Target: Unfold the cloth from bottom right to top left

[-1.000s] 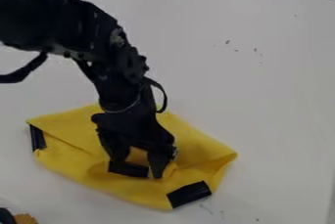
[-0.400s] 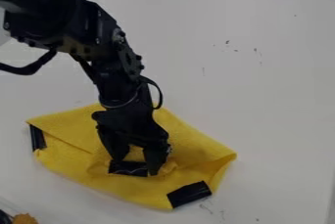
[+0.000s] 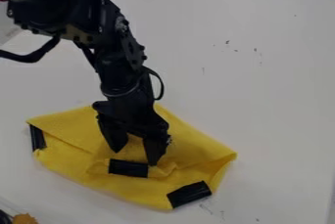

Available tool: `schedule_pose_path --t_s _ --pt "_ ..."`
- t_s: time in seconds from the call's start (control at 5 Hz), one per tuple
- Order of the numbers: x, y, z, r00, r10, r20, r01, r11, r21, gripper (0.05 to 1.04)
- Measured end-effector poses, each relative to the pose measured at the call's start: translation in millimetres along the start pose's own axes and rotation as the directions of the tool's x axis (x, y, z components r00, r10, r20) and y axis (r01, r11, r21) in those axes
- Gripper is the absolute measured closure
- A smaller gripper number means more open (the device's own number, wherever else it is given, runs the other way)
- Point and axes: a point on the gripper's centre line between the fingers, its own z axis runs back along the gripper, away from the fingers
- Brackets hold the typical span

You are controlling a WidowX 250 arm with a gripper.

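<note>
Pincer (image 3: 135, 156) tips apart over yellow cloth (image 3: 190, 142); white tabletop (image 3: 262, 86) stretches wide past cloth's right edge.

Yellow cloth (image 3: 187, 144) on white table (image 3: 245, 88).

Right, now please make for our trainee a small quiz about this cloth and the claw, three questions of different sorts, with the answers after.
1. Choose one: the yellow cloth is (a) spread fully flat, (b) partly folded, (c) rolled into a tube.
2. True or false: the claw is over the cloth, with its two fingers apart.
3. Fill in the number: on the cloth, ___ black patches can be seen.

Key: 1 b; 2 true; 3 three.
</note>
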Motion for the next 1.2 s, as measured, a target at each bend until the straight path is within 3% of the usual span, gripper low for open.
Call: schedule_pose_path --t_s 0.8,1.2 --pt "-21 9 -18 0.998 0.054 0.034 -0.052 0.997 -0.065 0.083" --pt "-28 10 -15 0.998 0.042 0.04 -0.04 0.997 -0.059 0.138"
